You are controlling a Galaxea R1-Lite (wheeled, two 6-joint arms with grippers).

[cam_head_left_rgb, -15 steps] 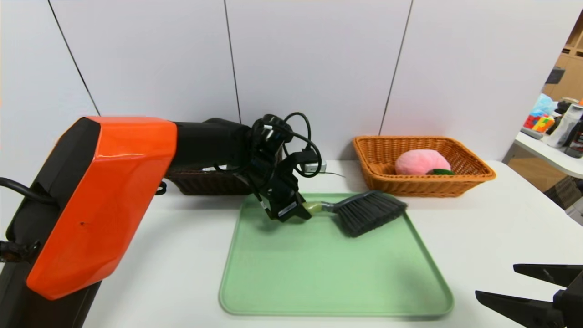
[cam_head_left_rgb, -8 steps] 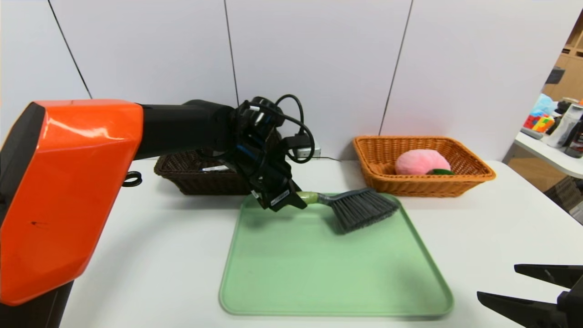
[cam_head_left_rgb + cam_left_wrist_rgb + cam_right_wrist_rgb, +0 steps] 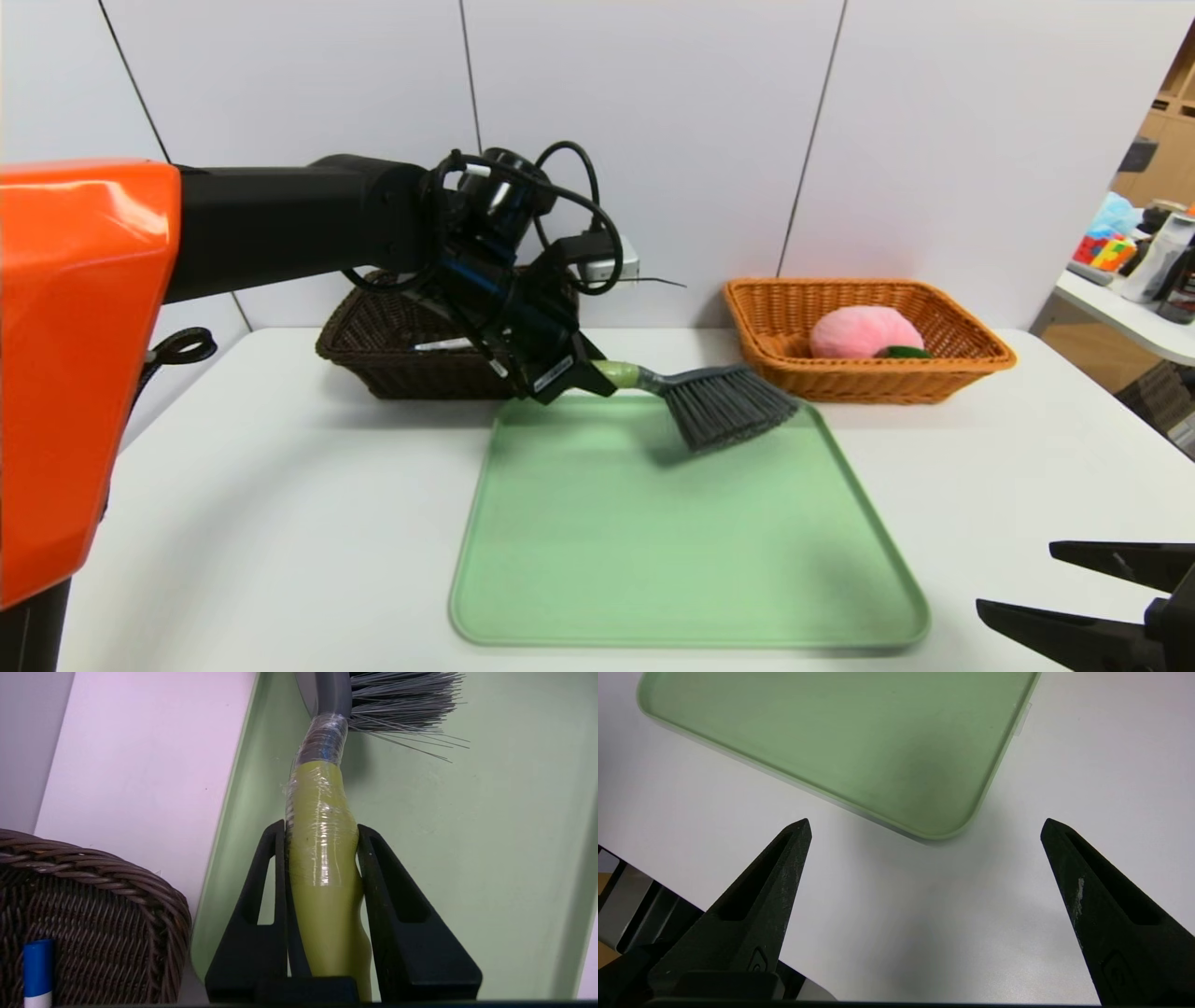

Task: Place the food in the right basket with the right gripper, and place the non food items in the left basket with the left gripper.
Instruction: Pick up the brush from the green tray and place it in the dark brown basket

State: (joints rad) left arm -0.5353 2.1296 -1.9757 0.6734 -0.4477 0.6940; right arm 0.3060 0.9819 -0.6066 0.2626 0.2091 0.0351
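Both left gripper (image 3: 321, 833) fingers clamp the brush (image 3: 719, 403) handle — right gripper (image 3: 926, 826) fingers wide; labels unreadable.

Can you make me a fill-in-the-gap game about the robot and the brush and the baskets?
1. The left gripper is shut on the brush's ____ handle.
2. The pink peach lies in the ____ basket.
3. The brush hangs above the green ____.
4. The right gripper is ____ and holds nothing.

Missing words: green; orange; tray; open
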